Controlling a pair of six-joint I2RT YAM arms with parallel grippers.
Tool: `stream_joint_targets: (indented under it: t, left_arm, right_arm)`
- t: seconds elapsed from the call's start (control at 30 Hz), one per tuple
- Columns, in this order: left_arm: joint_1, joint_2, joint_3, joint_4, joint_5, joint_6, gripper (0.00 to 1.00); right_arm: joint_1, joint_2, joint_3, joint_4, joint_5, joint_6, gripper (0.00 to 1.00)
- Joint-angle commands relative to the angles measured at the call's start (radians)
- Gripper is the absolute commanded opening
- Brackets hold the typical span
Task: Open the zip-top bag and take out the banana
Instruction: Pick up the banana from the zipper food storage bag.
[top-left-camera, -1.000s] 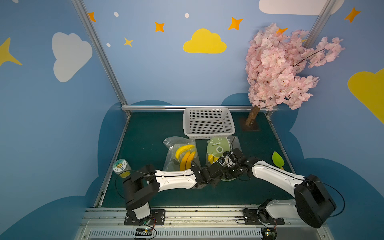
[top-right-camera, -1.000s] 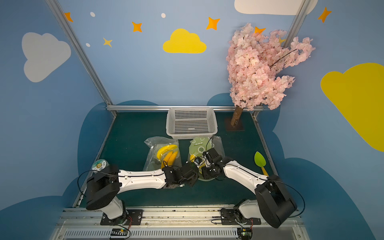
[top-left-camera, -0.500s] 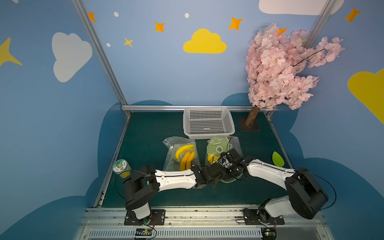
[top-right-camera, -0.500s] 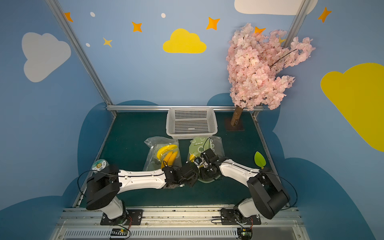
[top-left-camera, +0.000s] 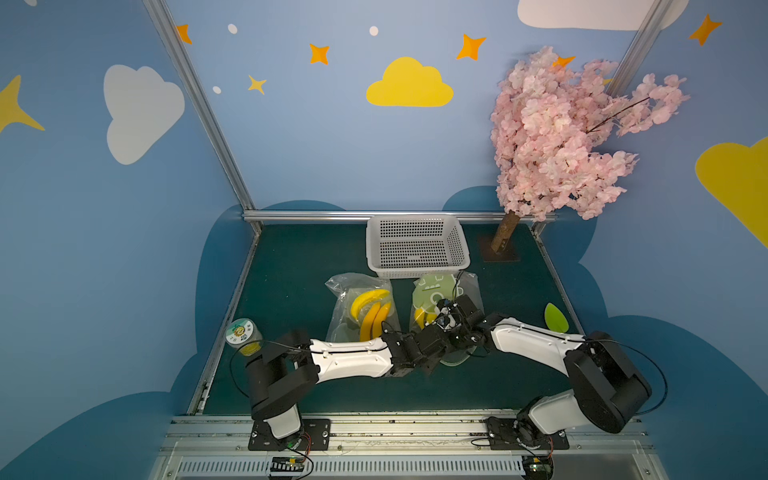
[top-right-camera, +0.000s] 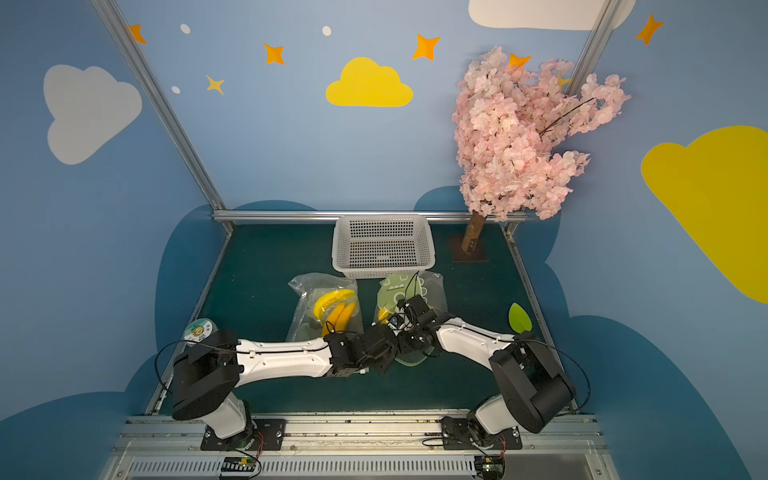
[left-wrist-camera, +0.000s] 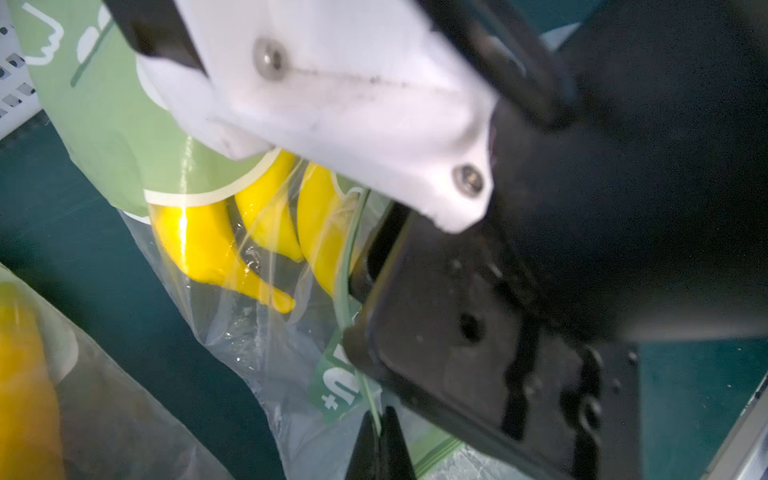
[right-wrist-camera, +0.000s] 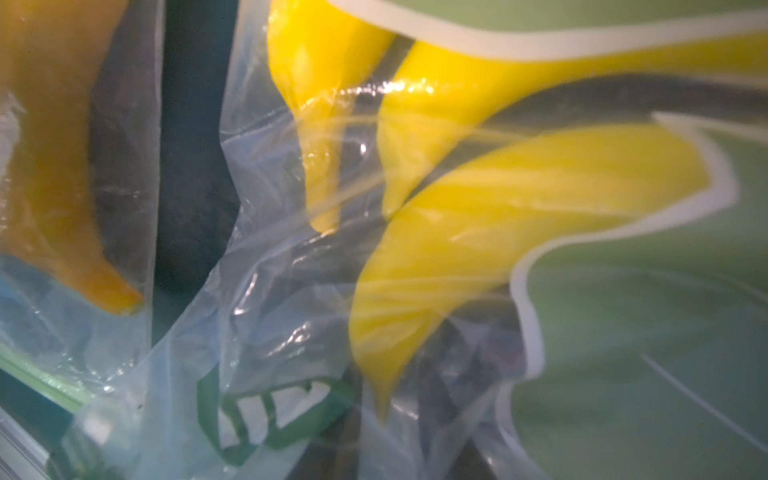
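**Zip-top bag (top-left-camera: 436, 286), mouth-gripping stage.** The left gripper (left-wrist-camera: 378, 428) is clenched, its fingertips (left-wrist-camera: 365, 442) pinching the thin green zip strip (left-wrist-camera: 368, 386) at the bag's mouth; the bananas (left-wrist-camera: 199, 245) lie inside the bag just beyond those fingertips, under clear film and green print.

Over the last second the right gripper (top-left-camera: 446, 320) has slid in across the bag toward the left fingers, its elbow drawing in behind it; the left arm has kept its place and its pinch.

The right fingers now stand just beside the left ones, inside the bag by the bananas. They are still a little open and closing.

The shift reads as the second gripper reaching in for the fruit; the bag appears open and the fruit not yet out; a banana would next have to be gripped and drawn out.

A second, clear bag (top-left-camera: 357, 307) of bananas lies on the left fingers' other side, untouched.
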Motion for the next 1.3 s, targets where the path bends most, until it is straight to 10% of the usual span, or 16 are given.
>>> stream_joint_targets:
  t: [0.0, 0.17, 1.27]
  left_arm:
    - [0.004, 0.013, 0.017, -0.016, 0.017, 0.0, 0.03]
    - [0.007, 0.013, 0.013, -0.013, 0.016, -0.004, 0.03]
    - [0.069, 0.112, 0.122, -0.049, -0.078, -0.005, 0.03]
  right_arm:
    - [0.003, 0.032, 0.02, 0.018, 0.001, -0.009, 0.19]
    - [0.003, 0.057, 0.033, -0.008, -0.009, -0.02, 0.0]
    - [0.011, -0.313, -0.024, -0.427, -0.482, -0.036, 0.0]
